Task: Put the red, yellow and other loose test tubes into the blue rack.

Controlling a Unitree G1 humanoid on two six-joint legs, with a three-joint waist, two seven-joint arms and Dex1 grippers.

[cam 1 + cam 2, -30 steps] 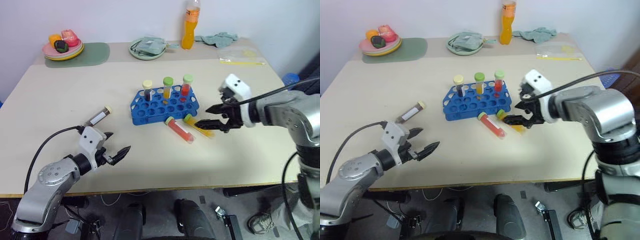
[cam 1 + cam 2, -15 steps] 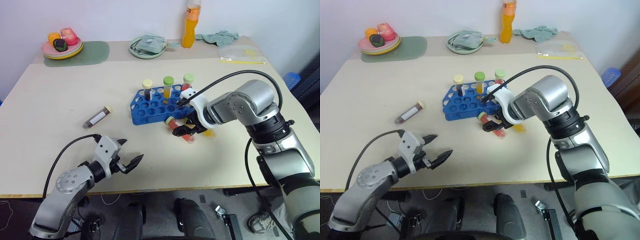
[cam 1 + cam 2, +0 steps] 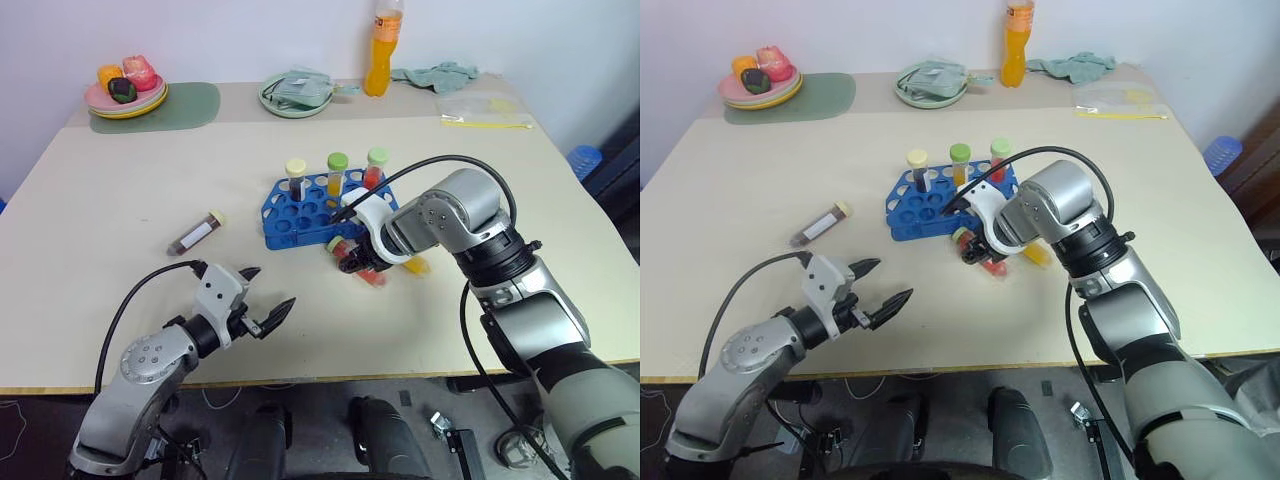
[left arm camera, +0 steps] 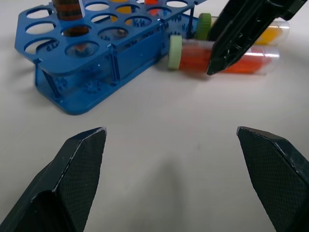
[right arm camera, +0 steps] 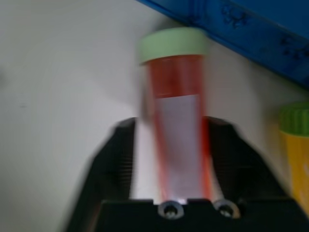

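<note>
Two fingers of right gripper (image 5: 176,159) closing around red tube (image 5: 177,128) lying flat on table just beside blue rack (image 3: 300,215) — cap toward rack. Left gripper (image 3: 268,305) spread wide, empty — well apart.

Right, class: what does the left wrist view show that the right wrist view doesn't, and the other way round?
Left wrist view: the open left gripper, and a dark tube standing in the blue rack. Right wrist view: the white label on the red tube. Both: the right gripper closing around the red tube, which lies beside the yellow tube, next to the blue rack.
</note>
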